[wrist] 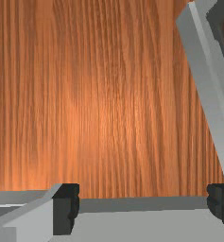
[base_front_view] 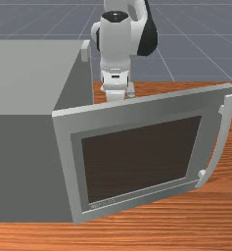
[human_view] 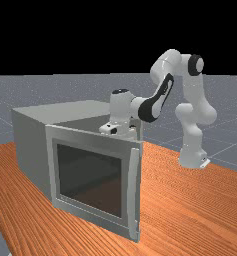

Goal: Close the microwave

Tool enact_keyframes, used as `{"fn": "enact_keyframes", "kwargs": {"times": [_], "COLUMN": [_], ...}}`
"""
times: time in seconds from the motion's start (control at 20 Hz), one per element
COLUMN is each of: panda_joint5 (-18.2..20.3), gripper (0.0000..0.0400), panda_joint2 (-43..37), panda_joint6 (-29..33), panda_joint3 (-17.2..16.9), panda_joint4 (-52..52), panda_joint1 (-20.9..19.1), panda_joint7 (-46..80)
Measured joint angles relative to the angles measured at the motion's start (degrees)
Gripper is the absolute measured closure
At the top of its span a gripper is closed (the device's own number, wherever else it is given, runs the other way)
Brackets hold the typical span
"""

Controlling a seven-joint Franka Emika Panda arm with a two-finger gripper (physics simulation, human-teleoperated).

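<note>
The microwave door [base_front_view: 137,110] stands wide open, swung out from the grey body [base_front_view: 24,78] toward the front view's right, its handle [base_front_view: 220,142] at the free edge. My gripper [base_front_view: 115,93] is behind the door, on the arm's side, its fingertips hidden by the door's top edge. In the far view the gripper [human_view: 119,132] hangs down behind the door [human_view: 90,135], beside the body's open side. In the wrist view the gripper [wrist: 143,205] has widely spread fingers with nothing held; the slanted door [wrist: 205,80] lies to one side, and a grey surface shows beneath the fingers.
The wooden table [base_front_view: 161,230] extends around the microwave. In the far view the arm's base [human_view: 192,157] stands on the table at the right, and the microwave body [human_view: 35,150] takes up the left. A pale upright edge [base_front_view: 86,51] borders the opening's far side.
</note>
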Motion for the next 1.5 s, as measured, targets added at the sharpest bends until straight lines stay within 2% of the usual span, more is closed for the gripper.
{"fn": "enact_keyframes", "kwargs": {"times": [0.45, 0.5, 0.7, 0.75, 1.3, 1.4, 1.5], "panda_joint5": [0.0, -1.6, -1.3, -0.5, -1.4, -1.9, -3.4], "gripper": [0.0000, 0.0000, 0.0000, 0.0000, 0.0000, 0.0000, 0.0000], "panda_joint2": [-6.9, -6.6, -7.4, -7.8, -6.8, -7.4, -8.3], "panda_joint6": [-15.1, -18.1, -21.2, -20.7, -21.8, -17.0, -8.0], "panda_joint3": [0.0, -0.1, 0.0, 0.0, 2.5, 2.6, 2.5], "panda_joint4": [8.5, 10.7, 13.4, 13.0, 14.7, 12.8, 9.4], "panda_joint1": [0.0, 0.3, 0.3, 0.1, 4.1, 4.2, 4.3], "panda_joint7": [0.1, 1.1, 0.8, 0.4, 9.6, 8.5, 9.7]}}
